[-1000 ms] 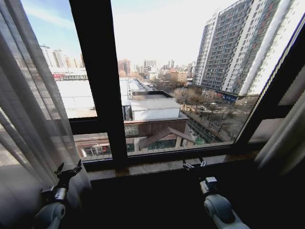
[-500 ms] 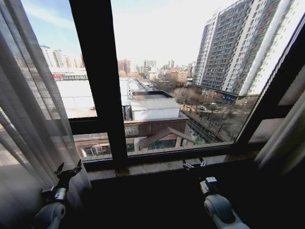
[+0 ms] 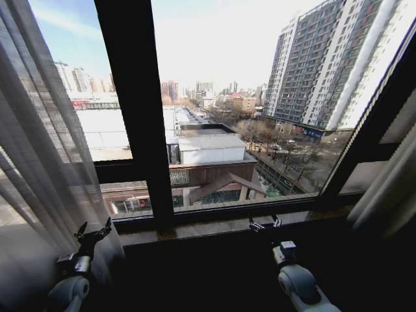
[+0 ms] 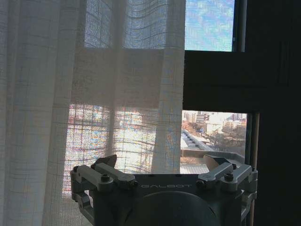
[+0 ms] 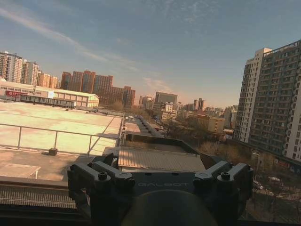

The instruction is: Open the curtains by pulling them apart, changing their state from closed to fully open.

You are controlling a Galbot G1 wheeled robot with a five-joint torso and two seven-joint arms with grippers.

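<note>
Seemingly nothing is changing from the two earlier head pictures to this one: both arms are sitting exactly where they were and the fabric is hanging just as it did. Low in the left of the head view, the left claw [image 3: 92,232] is standing with its fingers apart and gripping nothing, right beside the inner edge of the left sheer panel [image 3: 39,162]; in its own wrist view that left claw [image 4: 162,165] is framing the panel's edge [image 4: 94,94] with open glass beyond it. Low and right of centre, the right claw [image 3: 265,224] is also resting with fingers spread and empty, near the window sill [image 3: 208,226], well apart from the right sheer panel [image 3: 390,188] gathered at the right edge; its wrist camera, over the spread right claw [image 5: 160,174], is looking straight out through bare glass at rooftops and towers. Further out, the dark window frame [image 3: 133,110] is crossing the middle of the view and the panes between the two curtains are standing uncovered. Judging from this, the curtains are already pulled well aside, but the stillness is probably a pause before the left claw grasps the left curtain, as the left panel is covering part of the left pane.
</note>
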